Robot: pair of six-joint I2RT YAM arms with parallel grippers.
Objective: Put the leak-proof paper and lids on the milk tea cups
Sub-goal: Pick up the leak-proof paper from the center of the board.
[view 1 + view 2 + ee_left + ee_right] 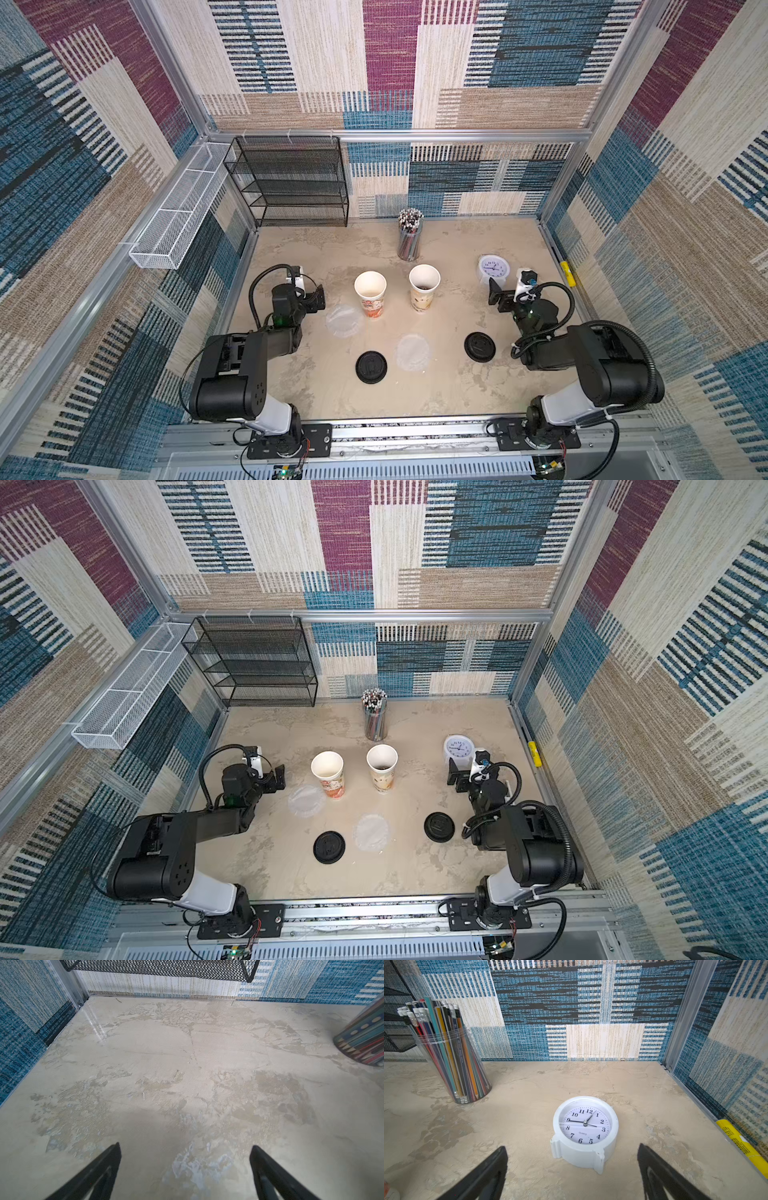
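Two milk tea cups stand upright mid-table in both top views: one with red-orange print (370, 295) (328, 776), one with beige-brown print (424, 289) (382, 770). One sheet of leak-proof paper (343, 320) (306, 800) lies flat beside the red-orange cup, a second sheet (412, 352) (372, 832) nearer the front. My left gripper (319, 298) (186, 1145) stands open and empty left of the cups, over bare table. On the cups' right, my right gripper (497, 297) (572, 1146) is open and empty, facing a white clock (585, 1130).
Two black round lids (371, 367) (479, 346) lie near the sheets. A clear holder of pencils (409, 239) stands behind the cups. A black mesh rack (291, 183) fills the back left corner, a white wire basket (178, 216) hangs on the left wall. A yellow object (568, 274) lies at the right edge.
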